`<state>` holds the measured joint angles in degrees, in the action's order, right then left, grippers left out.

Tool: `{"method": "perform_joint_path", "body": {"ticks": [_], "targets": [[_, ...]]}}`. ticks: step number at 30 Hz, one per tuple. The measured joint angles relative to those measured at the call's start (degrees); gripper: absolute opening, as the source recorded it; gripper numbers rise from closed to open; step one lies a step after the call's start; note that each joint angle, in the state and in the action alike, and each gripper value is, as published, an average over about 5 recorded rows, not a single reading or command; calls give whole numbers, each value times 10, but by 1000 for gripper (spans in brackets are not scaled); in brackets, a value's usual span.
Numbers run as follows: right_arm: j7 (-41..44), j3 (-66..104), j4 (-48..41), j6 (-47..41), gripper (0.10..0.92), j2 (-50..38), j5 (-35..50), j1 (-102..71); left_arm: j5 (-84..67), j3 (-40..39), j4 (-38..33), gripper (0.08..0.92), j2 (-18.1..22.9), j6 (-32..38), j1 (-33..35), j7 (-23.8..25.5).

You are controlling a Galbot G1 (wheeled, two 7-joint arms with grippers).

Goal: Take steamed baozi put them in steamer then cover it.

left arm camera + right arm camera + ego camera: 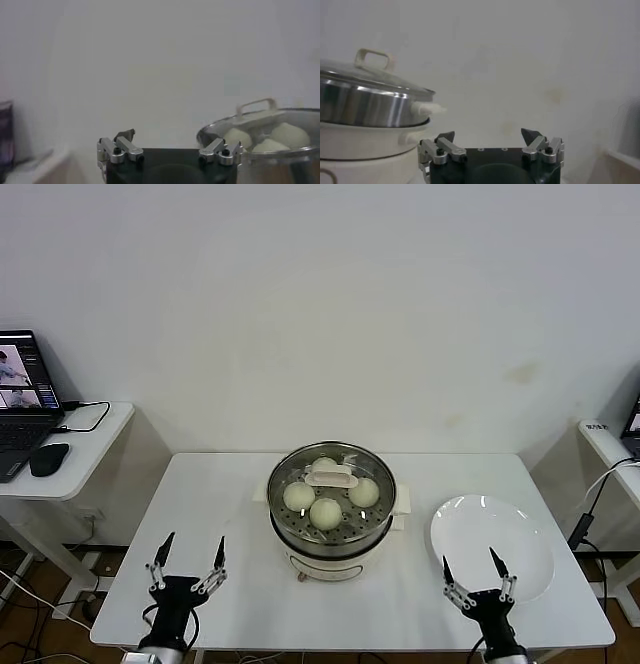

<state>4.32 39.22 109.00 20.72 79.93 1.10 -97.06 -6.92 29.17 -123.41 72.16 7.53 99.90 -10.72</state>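
The steamer [331, 529] stands mid-table, a shiny steel pot on a white base. Several cream-white baozi [326, 512] lie on its tray under the clear glass cover [331, 474], which sits on the pot with its cream bar handle on top. The cover and baozi also show in the left wrist view [265, 131]; the steamer and cover show in the right wrist view [367, 102]. My left gripper [190, 550] is open and empty at the front left. My right gripper [470, 566] is open and empty at the front right, over the plate's near edge.
An empty white plate [505, 529] lies right of the steamer. A side desk at the far left holds a laptop [22, 399] and a mouse [48, 458]. Another desk edge and cables [590, 504] are at the far right.
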Motion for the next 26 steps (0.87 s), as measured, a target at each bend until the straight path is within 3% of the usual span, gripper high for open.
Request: {"method": "perform_joint_path", "body": {"ticks": [26], "targets": [[4, -9, 14, -9, 823, -4, -2, -20, -74, 20, 13, 823, -1, 15, 63, 9]]}}
